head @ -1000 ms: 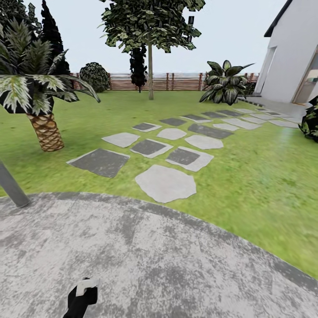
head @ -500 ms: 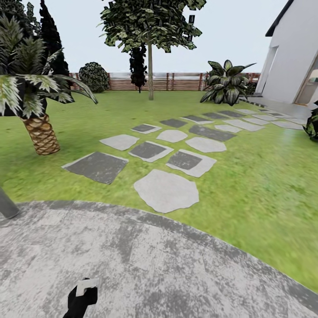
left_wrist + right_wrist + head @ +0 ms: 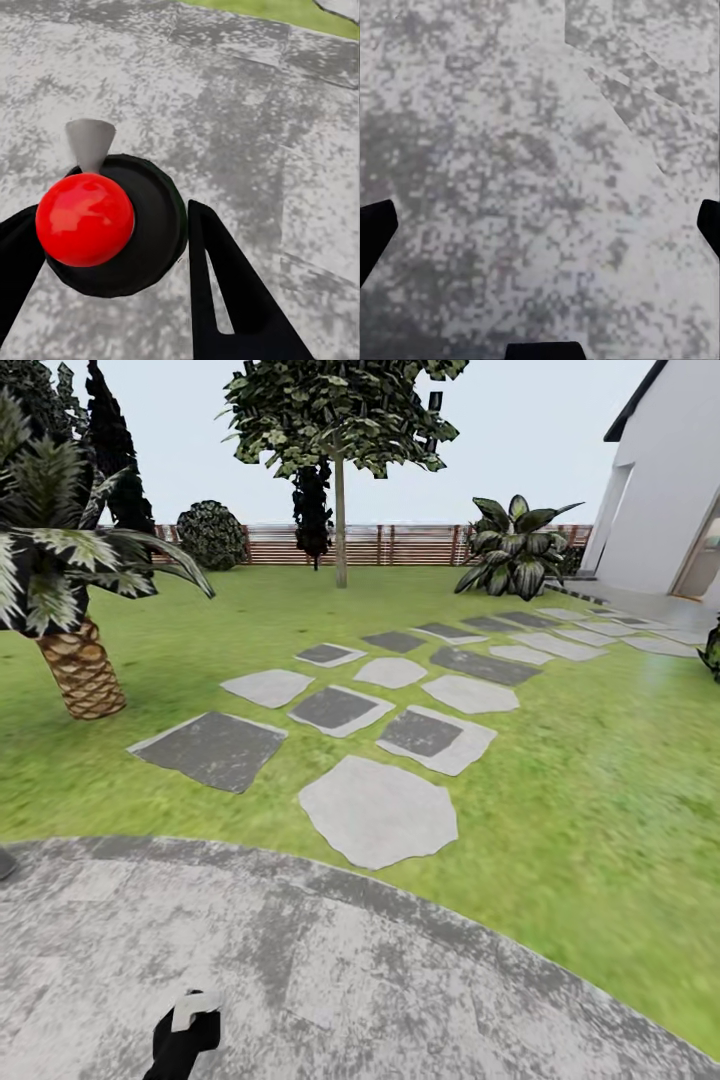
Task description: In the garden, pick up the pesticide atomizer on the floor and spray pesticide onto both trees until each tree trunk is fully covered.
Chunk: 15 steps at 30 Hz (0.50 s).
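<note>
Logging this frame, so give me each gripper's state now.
Left gripper: shut on the pesticide atomizer, fingers either side of the bottle.
Right gripper: open, nothing between its fingers, over the floor.

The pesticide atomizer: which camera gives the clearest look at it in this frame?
The left wrist view. There the pesticide atomizer sits close up between the left gripper's black fingers, its red top and grey nozzle plain against the floor. The head view gives just a small black-and-white shape at the bottom edge, too unclear to identify.
</note>
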Tool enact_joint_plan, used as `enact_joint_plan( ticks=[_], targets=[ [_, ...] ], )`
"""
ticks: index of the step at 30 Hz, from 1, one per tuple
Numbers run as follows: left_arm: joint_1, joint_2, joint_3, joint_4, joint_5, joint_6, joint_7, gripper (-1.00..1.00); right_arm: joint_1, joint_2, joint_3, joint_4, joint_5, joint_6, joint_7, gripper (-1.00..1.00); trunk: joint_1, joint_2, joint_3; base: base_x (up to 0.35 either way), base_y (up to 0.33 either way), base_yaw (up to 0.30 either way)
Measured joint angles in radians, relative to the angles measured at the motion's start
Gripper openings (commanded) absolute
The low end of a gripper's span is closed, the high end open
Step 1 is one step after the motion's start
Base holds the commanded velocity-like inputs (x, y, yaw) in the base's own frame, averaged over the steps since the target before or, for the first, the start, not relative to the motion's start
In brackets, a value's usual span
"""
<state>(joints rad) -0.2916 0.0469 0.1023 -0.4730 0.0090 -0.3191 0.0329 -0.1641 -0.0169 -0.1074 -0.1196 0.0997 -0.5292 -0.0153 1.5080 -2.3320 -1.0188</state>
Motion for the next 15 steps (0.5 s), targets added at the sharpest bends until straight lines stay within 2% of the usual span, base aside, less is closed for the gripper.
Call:
enact_joint_plan(
  ticks=[4,7,9,11,15],
  targets=[
    [0.0,0.0,-0.001,0.003,0.0,0.0,-0.002,-1.0,0.0,0.001,-0.002,-0.014,-0.002,-0.001,-0.003,1.0,0.0,0.0,0.0,0.338,0.0,0.0],
    [0.0,-0.001,-0.001,0.004,0.0,0.0,-0.003,-1.0,0.0,0.001,-0.003,-0.067,-0.002,-0.005,-0.003,1.0,0.0,0.0,0.0,0.338,0.0,0.0],
    [0.0,-0.001,-0.001,0.005,0.0,0.0,-0.003,-1.0,0.0,0.001,-0.003,-0.134,-0.002,-0.007,-0.003,1.0,0.0,0.0,0.0,0.338,0.0,0.0],
    [0.0,-0.001,-0.001,0.005,0.0,0.0,-0.004,-1.0,-0.001,0.002,-0.002,-0.288,-0.004,-0.008,-0.003,1.0,0.0,0.0,0.0,0.338,0.0,0.0],
    [0.0,-0.001,-0.001,0.006,0.0,0.0,-0.004,-1.0,0.0,0.006,0.0,-0.402,-0.002,-0.009,-0.001,1.0,0.0,0.0,0.0,0.338,0.0,0.0]
  ],
)
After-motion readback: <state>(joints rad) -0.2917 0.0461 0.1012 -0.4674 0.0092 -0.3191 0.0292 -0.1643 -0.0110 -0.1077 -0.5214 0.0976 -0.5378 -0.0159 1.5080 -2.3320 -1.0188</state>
